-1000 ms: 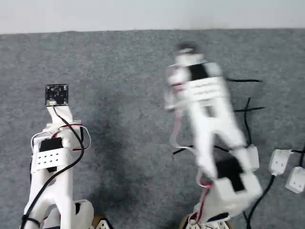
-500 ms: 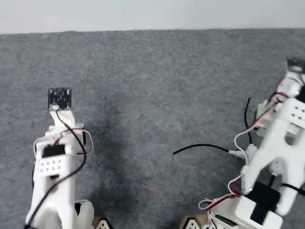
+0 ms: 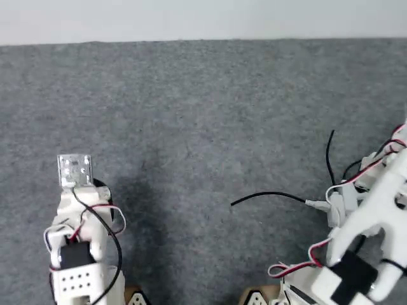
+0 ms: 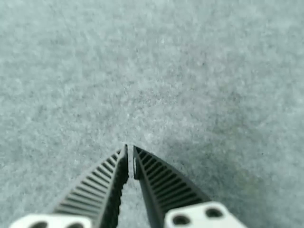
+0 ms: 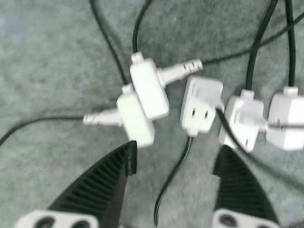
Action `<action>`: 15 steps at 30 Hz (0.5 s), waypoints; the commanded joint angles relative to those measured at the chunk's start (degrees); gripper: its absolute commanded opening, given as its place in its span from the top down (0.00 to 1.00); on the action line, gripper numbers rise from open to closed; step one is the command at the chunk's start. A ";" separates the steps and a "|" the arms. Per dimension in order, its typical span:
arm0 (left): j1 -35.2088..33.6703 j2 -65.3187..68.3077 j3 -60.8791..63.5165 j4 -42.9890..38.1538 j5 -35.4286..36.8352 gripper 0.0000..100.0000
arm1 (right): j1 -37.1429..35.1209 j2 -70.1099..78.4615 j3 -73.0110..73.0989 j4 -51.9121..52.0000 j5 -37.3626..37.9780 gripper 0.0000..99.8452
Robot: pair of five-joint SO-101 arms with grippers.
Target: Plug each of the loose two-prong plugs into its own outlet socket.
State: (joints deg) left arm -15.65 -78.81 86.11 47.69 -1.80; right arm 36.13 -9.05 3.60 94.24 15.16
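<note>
- The left gripper (image 4: 129,151) hangs over bare grey mat (image 4: 190,71), well apart from the outlet socket (image 5: 200,110). Its jaws are pressed together and empty, so I'd guess it is idle.
- Two more sockets, each with a plug already in it, lie just beside that socket.
- The right gripper (image 5: 176,159), spread wide, hovers over the socket, likely lining up a grab. Its wrist view makes out the socket's slots, while the high view gives the black cord (image 3: 267,194) trailing away.

The left gripper (image 4: 129,151) hangs over the grey carpet (image 4: 199,61), its two black ribbed fingers (image 4: 97,187) brought together so that only a thin slit parts their tips. White mounts (image 4: 204,217) with screw holes sit at the fingers' base. A faint shadow (image 4: 194,148) lies on the carpet just beside the tips.
</note>
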 commanded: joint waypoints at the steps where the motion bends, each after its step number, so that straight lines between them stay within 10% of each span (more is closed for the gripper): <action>1: -0.44 -13.36 1.45 8.35 -5.10 0.99 | 0.40 -5.32 -5.10 5.93 0.35 0.92; 15: -7.38 -25.41 10.42 5.71 -6.07 0.99 | -9.45 -24.66 38.77 -13.23 -5.45 0.99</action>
State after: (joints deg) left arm -21.36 -103.08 96.92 55.43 -7.52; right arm 30.86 -27.78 34.02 86.33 10.95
